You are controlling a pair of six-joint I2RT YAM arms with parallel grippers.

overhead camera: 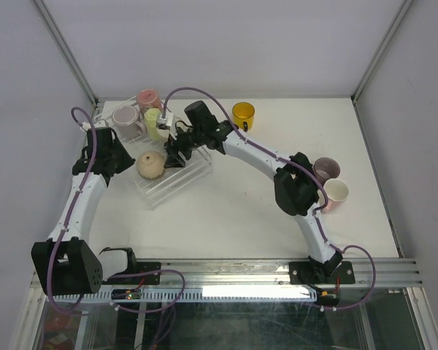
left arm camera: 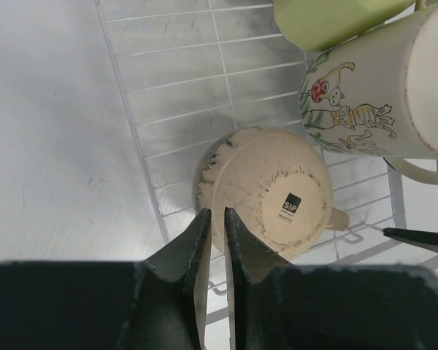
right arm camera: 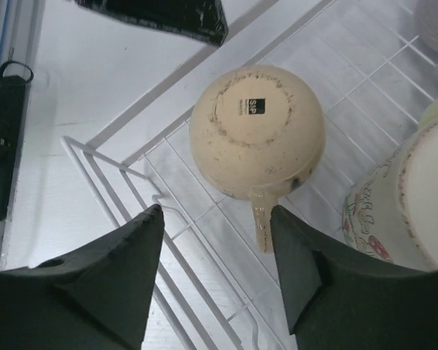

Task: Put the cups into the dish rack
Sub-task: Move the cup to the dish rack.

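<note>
As seen from above, found rack (overhead camera: 177,181) sitting askew on table (overhead camera: 277,219). Spotted beige mug (overhead camera: 151,165) inside rack at its near end, upside down, base w/ dark label facing up, handle (right arm camera: 261,219) lying over the wire floor. Saw cat mug (left arm camera: 372,95) just beside it toward rack's far side, and green mug (left arm camera: 328,18) right behind that one; couldn't tell whether those two stood in rack or just past its far edge. Counted pink mug (overhead camera: 147,98) and lilac mug (overhead camera: 125,117) inside rack, near its far-left corner, close together. Noted yellow mug (overhead camera: 242,114) upright beyond rack's far-right end, apart from it. Found mauve mug (overhead camera: 325,169) and cream mug (overhead camera: 336,192) well right of rack, touching or nearly so, partly hidden by R arm.

Caught L gripper (left arm camera: 214,219) at rack's left edge, fingers drawn almost together w/ only a thin slit, nothing pinched, tips just beside beige mug w/o gripping it. Caught R gripper (right arm camera: 215,219) above rack's near end, jaws spread wide, empty, one finger either side of the handle and clear of it.
</note>
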